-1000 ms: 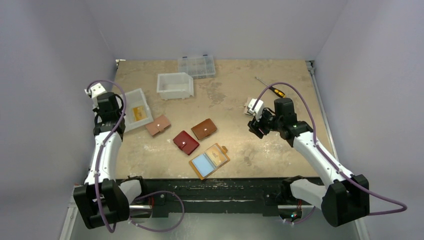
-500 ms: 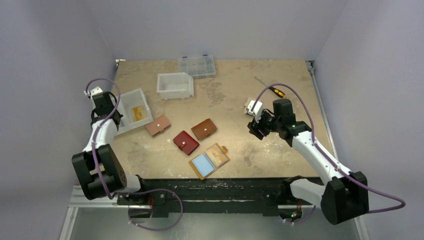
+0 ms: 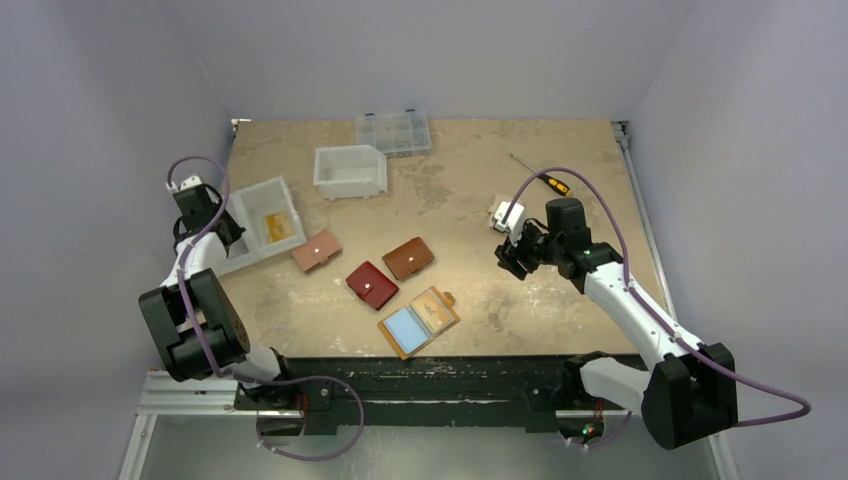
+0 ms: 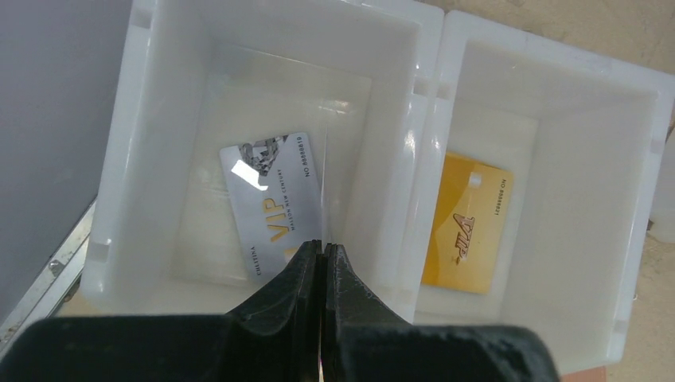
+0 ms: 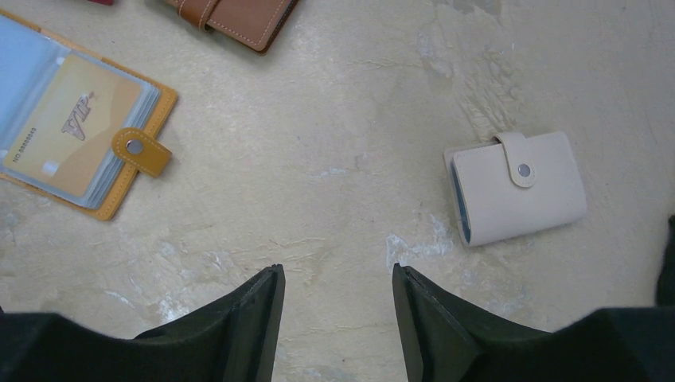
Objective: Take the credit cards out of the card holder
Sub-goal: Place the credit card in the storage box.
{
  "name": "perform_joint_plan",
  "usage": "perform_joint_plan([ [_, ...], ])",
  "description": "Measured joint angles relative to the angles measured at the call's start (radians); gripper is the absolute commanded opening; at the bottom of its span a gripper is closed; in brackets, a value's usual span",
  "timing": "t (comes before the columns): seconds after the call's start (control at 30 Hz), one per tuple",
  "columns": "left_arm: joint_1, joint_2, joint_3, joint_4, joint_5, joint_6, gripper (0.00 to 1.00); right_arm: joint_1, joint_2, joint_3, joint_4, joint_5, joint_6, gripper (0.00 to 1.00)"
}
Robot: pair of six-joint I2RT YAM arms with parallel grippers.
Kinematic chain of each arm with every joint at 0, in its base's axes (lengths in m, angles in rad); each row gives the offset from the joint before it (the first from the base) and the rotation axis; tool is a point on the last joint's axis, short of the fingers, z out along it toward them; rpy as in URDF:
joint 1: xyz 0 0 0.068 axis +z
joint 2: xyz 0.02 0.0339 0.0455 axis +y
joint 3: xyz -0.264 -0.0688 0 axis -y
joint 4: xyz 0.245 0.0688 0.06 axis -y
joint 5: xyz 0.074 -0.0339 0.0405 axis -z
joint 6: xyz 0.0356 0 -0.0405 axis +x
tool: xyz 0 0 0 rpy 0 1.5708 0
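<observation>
Brown wallet (image 3: 408,257) and dark red wallet (image 3: 371,284) lie near card holder (image 3: 419,321).

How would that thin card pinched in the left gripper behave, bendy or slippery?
Probably stiff: the card shows as a straight edge-on line above the left gripper, with no droop. Likely slippery too, since the silver card lying in the white bin below glares like glossy plastic. Being so thin, it is probably light.

On my feed the open card holder (image 3: 418,322) lies by the bench's (image 3: 480,190) front edge, closed wallets (image 3: 372,285) just behind it. Far left, two bins (image 4: 119,159) sit side by side, a credit card (image 4: 267,203) in each.
</observation>
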Motion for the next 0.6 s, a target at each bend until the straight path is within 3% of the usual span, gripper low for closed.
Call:
perform_joint_plan([
  [0.13,0.019,0.029,0.005,0.005,0.038,-0.016,0.01,0.0,0.0,0.0,0.0,-0.013,-0.005,0.59],
  [0.33,0.041,0.06,0.014,0.013,0.045,-0.051,0.17,0.0,0.0,0.0,0.0,-0.013,-0.006,0.59],
  [0.6,0.043,0.099,0.055,-0.043,-0.039,-0.111,0.28,0.0,0.0,0.0,0.0,-0.014,-0.008,0.59],
])
